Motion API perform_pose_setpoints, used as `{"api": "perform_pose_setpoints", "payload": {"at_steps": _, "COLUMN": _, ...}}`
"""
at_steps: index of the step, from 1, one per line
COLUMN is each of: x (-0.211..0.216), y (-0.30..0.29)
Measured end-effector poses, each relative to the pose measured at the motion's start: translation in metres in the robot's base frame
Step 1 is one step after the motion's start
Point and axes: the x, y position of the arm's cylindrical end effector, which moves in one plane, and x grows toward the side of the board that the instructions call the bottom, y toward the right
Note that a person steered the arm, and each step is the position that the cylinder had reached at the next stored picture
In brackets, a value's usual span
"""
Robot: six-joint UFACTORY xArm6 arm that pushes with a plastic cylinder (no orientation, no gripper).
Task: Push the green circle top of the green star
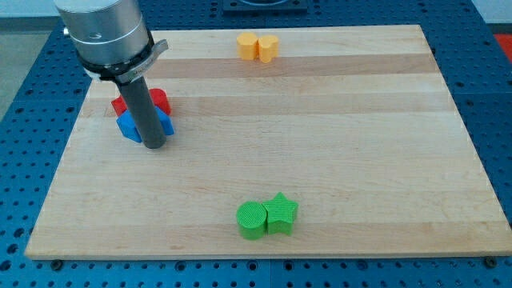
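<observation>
The green circle [251, 220] lies near the view's bottom middle of the wooden board, touching the left side of the green star [281, 213]. My tip [154, 146] is far off at the view's left, standing on the board just in front of a blue block [130, 126] and a red block [161, 100], which the rod partly hides.
Two yellow blocks [247, 46] [268, 48] sit side by side at the view's top middle. The wooden board [336, 136] lies on a blue perforated table [24, 104]. The arm's wide grey body [104, 36] hangs over the top left corner.
</observation>
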Motion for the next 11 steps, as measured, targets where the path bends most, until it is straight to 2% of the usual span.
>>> {"api": "perform_pose_setpoints", "payload": {"at_steps": 2, "x": 0.069, "y": 0.073}}
{"api": "perform_pose_setpoints", "payload": {"at_steps": 4, "x": 0.158, "y": 0.091}}
{"api": "perform_pose_setpoints", "payload": {"at_steps": 10, "x": 0.158, "y": 0.145}}
{"api": "perform_pose_setpoints", "payload": {"at_steps": 11, "x": 0.084, "y": 0.146}}
